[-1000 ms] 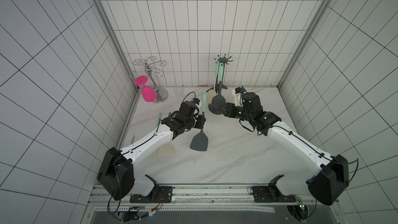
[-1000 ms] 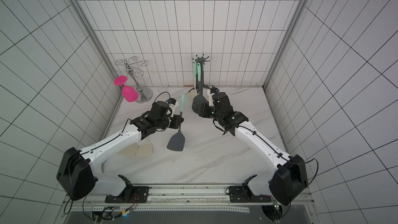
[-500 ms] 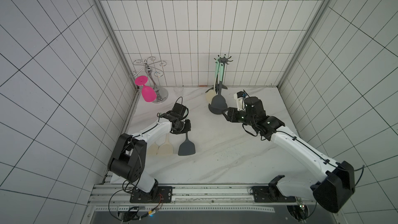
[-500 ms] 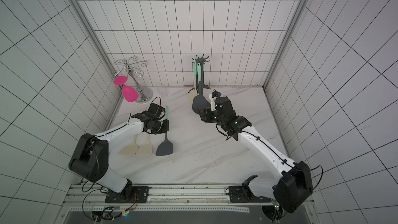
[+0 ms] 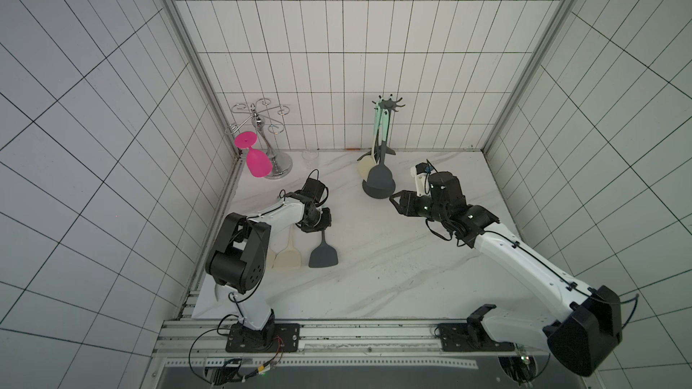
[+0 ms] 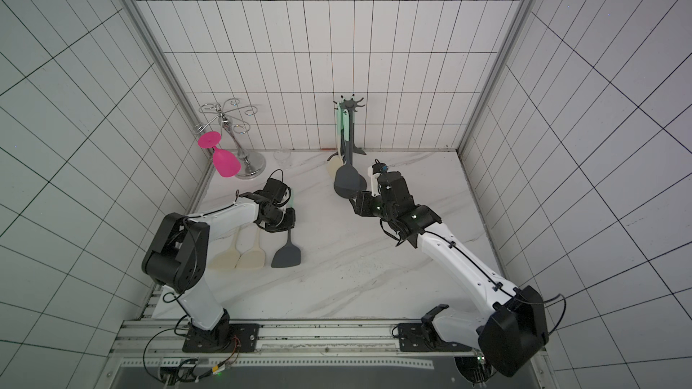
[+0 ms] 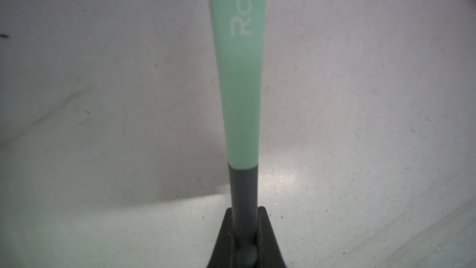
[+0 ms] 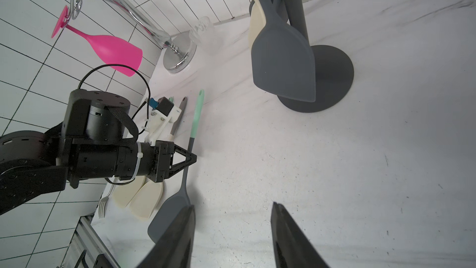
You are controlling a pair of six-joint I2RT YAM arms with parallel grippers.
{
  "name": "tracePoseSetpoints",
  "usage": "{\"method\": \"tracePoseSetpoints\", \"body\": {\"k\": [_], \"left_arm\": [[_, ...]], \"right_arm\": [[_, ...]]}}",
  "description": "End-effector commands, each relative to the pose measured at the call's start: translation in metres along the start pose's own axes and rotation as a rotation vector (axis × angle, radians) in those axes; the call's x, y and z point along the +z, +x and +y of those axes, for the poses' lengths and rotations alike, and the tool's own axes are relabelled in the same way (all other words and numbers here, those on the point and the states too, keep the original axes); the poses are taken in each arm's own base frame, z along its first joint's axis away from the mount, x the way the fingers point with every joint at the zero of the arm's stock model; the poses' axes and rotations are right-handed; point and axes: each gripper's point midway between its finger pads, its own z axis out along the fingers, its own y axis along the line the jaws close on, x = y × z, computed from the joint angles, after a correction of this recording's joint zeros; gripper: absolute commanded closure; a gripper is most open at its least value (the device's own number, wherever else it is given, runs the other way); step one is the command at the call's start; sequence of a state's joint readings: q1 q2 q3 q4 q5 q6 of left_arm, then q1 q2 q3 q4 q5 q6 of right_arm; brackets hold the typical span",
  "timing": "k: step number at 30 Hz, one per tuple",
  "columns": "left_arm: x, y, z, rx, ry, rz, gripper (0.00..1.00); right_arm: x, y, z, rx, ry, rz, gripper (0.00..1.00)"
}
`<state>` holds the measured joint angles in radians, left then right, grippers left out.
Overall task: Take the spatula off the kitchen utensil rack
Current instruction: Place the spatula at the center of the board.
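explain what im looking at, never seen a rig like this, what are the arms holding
Two white robot arms stand at the edge of a marble table. Two pictures look down from above; the other two come from cameras on the arms' wrists. The left gripper holds a grey spatula by its handle, head at table level beside two cream spatulas. The right gripper is open and empty, near the dark utensil rack, where several utensils hang. A pink glass hangs on a chrome holder.

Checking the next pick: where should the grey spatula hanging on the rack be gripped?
Probably best: the grey spatula by its thin neck above the blade, from the robot-facing side: it hangs upright, rack pole behind, cream spatula beside.
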<state>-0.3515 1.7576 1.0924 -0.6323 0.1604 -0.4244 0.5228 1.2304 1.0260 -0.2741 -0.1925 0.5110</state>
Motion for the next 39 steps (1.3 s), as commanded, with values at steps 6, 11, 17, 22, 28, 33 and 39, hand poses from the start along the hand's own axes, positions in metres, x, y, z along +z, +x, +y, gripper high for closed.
{"method": "tracePoseSetpoints", "body": {"k": [6, 11, 17, 22, 28, 33, 39], "left_arm": [[0.006, 0.005, 0.021, 0.048, -0.066, 0.019, 1.00], [0.011, 0.002, 0.025, 0.031, -0.061, 0.020, 1.00], [0.018, 0.004, 0.032, 0.003, -0.069, 0.028, 1.00], [0.025, 0.009, 0.035, -0.012, -0.076, 0.036, 1.00], [0.025, 0.009, 0.037, -0.005, -0.084, 0.048, 0.83], [0.018, 0.006, 0.035, -0.005, -0.082, 0.031, 0.71], [0.007, 0.001, 0.030, -0.006, -0.070, 0.011, 0.60]], "right_arm": [[0.003, 0.008, -0.010, 0.000, 0.013, 0.025, 0.49], [0.005, 0.008, -0.009, 0.001, 0.011, 0.031, 0.49], [0.006, 0.009, -0.011, 0.002, 0.019, 0.033, 0.49], [0.007, 0.009, -0.011, 0.001, 0.018, 0.038, 0.49], [0.009, 0.011, -0.013, 0.002, 0.024, 0.041, 0.49], [0.008, 0.005, -0.008, -0.001, 0.011, 0.033, 0.49], [0.001, -0.002, -0.008, -0.013, 0.020, 0.013, 0.49]]}}
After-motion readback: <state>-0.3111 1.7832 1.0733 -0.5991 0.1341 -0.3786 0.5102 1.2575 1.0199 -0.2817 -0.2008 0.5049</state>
